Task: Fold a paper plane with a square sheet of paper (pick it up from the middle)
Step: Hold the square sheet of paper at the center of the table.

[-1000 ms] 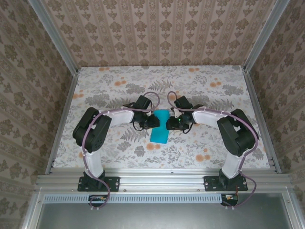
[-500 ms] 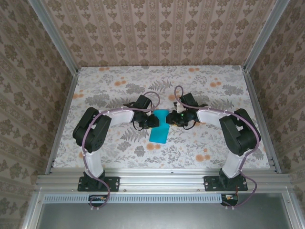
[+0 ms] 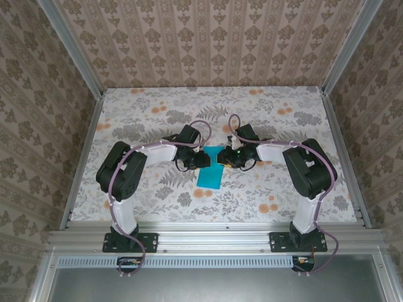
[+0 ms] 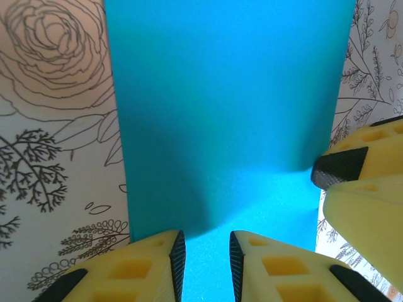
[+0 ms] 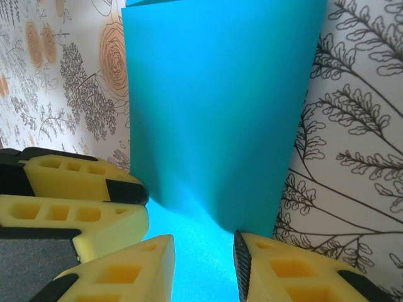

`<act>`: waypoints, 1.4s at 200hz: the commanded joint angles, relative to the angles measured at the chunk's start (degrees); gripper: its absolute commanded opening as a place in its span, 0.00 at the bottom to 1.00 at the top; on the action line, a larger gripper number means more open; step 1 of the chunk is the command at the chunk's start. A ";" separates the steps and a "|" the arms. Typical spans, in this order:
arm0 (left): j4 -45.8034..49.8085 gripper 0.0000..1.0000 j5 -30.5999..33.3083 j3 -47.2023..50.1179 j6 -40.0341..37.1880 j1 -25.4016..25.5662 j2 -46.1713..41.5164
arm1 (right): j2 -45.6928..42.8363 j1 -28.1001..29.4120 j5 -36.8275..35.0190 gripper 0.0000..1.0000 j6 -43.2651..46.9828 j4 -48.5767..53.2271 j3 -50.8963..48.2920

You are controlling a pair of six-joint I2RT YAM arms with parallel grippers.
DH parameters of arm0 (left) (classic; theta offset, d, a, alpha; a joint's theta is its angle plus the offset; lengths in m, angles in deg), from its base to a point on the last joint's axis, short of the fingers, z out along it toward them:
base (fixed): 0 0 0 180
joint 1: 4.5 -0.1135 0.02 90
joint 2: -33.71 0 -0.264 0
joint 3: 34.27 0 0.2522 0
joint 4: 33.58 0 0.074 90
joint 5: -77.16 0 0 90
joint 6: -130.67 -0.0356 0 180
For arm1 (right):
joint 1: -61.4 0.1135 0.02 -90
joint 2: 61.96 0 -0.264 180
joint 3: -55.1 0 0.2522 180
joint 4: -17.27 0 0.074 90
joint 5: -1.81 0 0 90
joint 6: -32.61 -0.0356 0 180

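Over the square sheet of paper (image 3: 210,171), likely light and flimsy, left gripper (image 4: 204,244) and right gripper (image 5: 204,244) stand narrowly parted; pinch its middle gently.

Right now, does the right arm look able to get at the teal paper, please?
Probably yes: the right claw sits over the teal paper, jaws apart; the left claw beside it leaves the way free.
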 commanded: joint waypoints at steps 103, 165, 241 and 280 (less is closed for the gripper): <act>-0.39 0.32 -2.77 -1.69 0.31 -0.98 -1.76 | 2.60 0.55 -2.53 0.32 0.56 2.35 1.55; 2.08 0.36 -0.97 -1.49 -0.43 -1.88 -5.76 | 2.71 0.63 -2.85 0.32 0.55 2.78 1.65; 1.25 0.37 -1.19 -2.52 -0.41 -1.78 -4.45 | 2.48 0.88 -2.50 0.32 0.38 2.75 1.33; 0.29 0.36 -2.00 -3.40 -0.48 -1.33 -1.78 | 2.35 1.01 -2.50 0.32 0.35 2.75 1.09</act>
